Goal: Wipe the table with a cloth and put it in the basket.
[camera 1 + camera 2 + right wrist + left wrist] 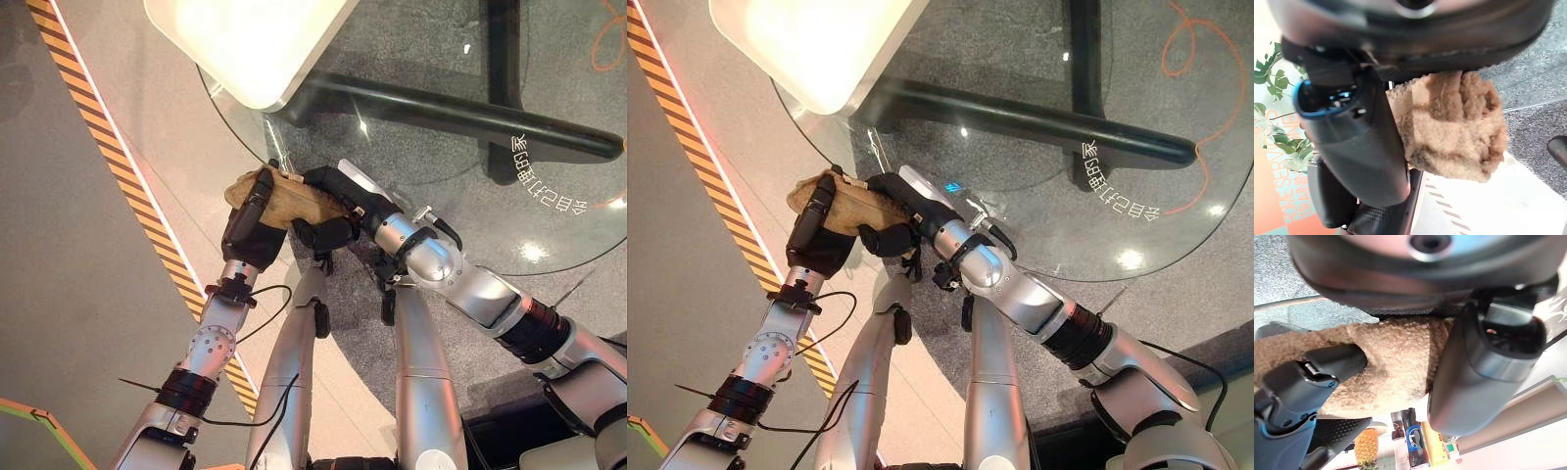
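Cloth (294,201), tan and bunched, sits between both hands at the near edge of the glass table (549,147), its long axis running from the left hand (250,223) across to the right hand (328,211). Both hands have fingers curled round it, left at one end, right at the other
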Motion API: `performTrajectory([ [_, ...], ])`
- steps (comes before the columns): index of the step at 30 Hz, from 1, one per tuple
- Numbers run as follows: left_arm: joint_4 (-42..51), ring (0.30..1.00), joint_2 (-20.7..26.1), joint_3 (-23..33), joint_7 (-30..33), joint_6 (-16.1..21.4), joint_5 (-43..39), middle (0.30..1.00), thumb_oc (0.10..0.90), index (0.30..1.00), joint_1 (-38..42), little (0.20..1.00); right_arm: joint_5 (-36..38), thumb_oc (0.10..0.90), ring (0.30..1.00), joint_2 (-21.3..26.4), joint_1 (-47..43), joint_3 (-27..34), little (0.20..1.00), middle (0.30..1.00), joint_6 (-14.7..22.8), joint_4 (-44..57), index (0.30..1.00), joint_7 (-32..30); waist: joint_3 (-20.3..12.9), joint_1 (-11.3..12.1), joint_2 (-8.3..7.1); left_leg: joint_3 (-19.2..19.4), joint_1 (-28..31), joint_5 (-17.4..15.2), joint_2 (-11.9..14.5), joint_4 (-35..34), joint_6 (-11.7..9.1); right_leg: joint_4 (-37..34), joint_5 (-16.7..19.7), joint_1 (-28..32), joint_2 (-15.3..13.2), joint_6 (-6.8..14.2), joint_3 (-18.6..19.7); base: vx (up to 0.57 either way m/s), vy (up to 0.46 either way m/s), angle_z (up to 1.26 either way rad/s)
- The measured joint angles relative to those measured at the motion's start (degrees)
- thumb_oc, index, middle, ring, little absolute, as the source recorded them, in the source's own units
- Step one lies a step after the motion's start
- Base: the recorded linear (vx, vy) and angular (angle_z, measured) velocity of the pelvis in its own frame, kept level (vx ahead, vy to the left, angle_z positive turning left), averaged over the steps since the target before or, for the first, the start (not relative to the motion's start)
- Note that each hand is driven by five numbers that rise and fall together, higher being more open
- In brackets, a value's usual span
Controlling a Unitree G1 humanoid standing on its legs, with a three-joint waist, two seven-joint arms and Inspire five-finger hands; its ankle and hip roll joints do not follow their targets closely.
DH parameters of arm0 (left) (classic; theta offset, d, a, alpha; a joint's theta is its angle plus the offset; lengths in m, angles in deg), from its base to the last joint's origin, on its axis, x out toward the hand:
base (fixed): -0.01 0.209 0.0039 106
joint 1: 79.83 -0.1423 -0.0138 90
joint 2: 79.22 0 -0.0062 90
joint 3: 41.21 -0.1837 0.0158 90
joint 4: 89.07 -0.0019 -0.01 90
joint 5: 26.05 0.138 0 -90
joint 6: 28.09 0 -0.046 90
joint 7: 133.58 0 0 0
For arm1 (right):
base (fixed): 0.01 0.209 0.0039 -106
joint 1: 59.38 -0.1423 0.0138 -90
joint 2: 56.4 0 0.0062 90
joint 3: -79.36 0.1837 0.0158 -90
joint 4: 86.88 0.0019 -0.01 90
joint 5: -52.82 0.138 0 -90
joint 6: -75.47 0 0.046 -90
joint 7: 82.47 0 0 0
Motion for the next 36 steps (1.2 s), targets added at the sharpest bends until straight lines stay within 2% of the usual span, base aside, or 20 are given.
performTrajectory([
  [13, 0.00, 0.300, -0.02, 0.04, 0.00, 0.00, -0.02, 0.300, 0.100, 0.300, -0.01, 0.200, -0.09, 0.100, 0.300, 0.00, 0.01, 0.11, 0.200, 0.300, 0.02, 0.11, 0.300, -0.31, 0.00, -0.41, 0.00, -0.01, 0.06, 0.02, 0.02, 0.04, -0.01, 0.12, 0.00, 0.00, 0.03, -0.01, 0.01, 0.00, 0.000, 0.00],
  [14, 0.00, 0.300, -0.02, 0.04, 0.00, 0.00, -0.02, 0.300, 0.100, 0.300, -0.01, 0.200, -0.26, 0.232, 0.413, 0.00, 0.01, 0.07, 0.332, 0.413, 0.02, 0.13, 0.413, -0.48, 0.00, -0.44, 0.00, -0.01, 0.06, 0.02, 0.02, 0.04, -0.01, 0.13, 0.00, 0.00, 0.03, -0.01, 0.02, 0.00, 0.000, 0.00],
  [15, 0.00, 0.300, -0.04, 0.04, 0.00, 0.00, -0.03, 0.300, 0.100, 0.300, 0.04, 0.200, -0.30, 0.800, 0.900, -0.01, 0.02, 0.04, 0.900, 0.900, 0.02, 0.18, 0.900, -0.67, 0.00, -0.45, 0.00, -0.01, 0.06, 0.02, 0.02, 0.04, -0.01, 0.14, 0.00, 0.00, 0.03, -0.01, 0.02, 0.00, 0.000, 0.00],
  [36, -0.04, 0.300, -1.23, 0.52, 0.00, -0.03, -0.52, 0.300, 0.100, 0.300, 1.60, 0.200, -4.56, 0.800, 0.900, 0.03, 1.93, 1.57, 0.900, 0.900, 0.09, 3.18, 0.900, -2.83, 0.02, -0.72, -0.04, 0.03, 0.07, 0.02, 0.01, 0.06, 0.01, 0.09, 0.01, 0.00, 0.02, -0.01, 0.09, 0.00, 0.000, 0.00],
])
